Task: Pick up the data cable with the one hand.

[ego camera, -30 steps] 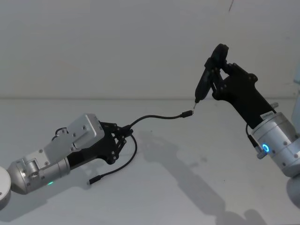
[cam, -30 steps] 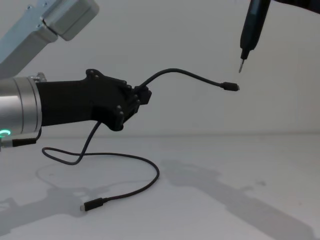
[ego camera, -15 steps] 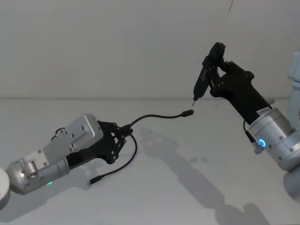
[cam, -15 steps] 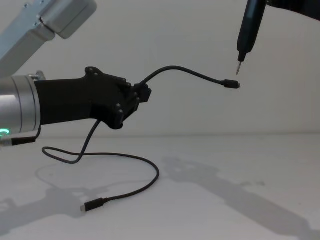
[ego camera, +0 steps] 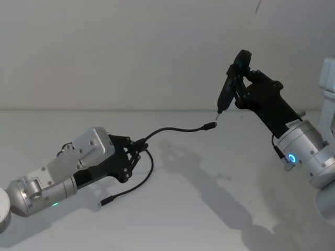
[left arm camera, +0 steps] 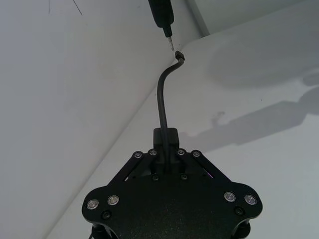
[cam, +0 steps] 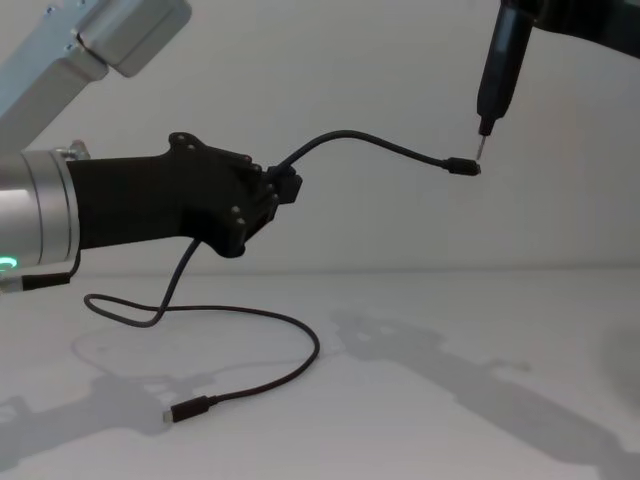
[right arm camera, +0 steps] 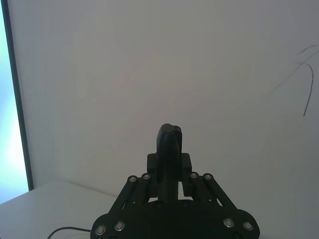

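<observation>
Head view: the left gripper holds the data cable raised at centre-left of the frame.
Its jaws are pinched narrowly on the cable. From there a short stretch arches up and to the right, ending at the raised plug in mid-air. The rest loops down onto the table, where the lower plug lies at lower left. At upper right the right gripper is clamped on a pen-like tool. The tool's pin tip sits just beside the raised plug, and I cannot tell whether they touch.
</observation>
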